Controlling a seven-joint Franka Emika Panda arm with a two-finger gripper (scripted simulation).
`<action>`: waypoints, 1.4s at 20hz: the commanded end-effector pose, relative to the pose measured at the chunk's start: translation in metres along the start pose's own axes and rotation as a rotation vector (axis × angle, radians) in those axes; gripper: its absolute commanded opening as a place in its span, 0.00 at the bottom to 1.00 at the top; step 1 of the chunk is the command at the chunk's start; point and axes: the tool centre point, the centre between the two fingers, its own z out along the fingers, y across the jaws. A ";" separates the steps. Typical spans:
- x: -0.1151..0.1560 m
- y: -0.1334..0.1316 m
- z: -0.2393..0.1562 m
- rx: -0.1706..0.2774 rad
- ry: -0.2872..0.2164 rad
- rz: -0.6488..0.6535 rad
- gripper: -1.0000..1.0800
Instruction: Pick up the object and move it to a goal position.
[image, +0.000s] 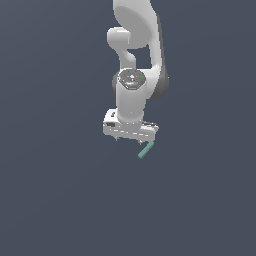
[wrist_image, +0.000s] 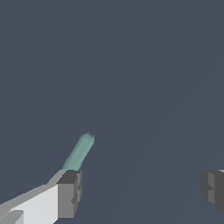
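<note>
The object (image: 145, 150) is a slim teal-green bar lying tilted on the dark grey surface. It sits just below the end of the white gripper (image: 129, 139) on the exterior view's right. In the wrist view the object (wrist_image: 79, 152) runs out from behind one dark fingertip (wrist_image: 70, 192), outside the gap between the fingers. The other fingertip (wrist_image: 213, 190) stands far off, so the gripper (wrist_image: 142, 189) is open and holds nothing. Whether the near finger touches the bar cannot be told. The goal position is out of view.
The white arm (image: 135, 55) rises from the gripper toward the top of the exterior view. A plain dark grey surface (image: 60, 190) fills all the surroundings.
</note>
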 end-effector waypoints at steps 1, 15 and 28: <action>-0.003 -0.009 0.008 0.004 -0.001 0.047 0.96; -0.028 -0.062 0.055 0.019 -0.008 0.346 0.96; -0.043 -0.086 0.077 0.022 -0.011 0.499 0.96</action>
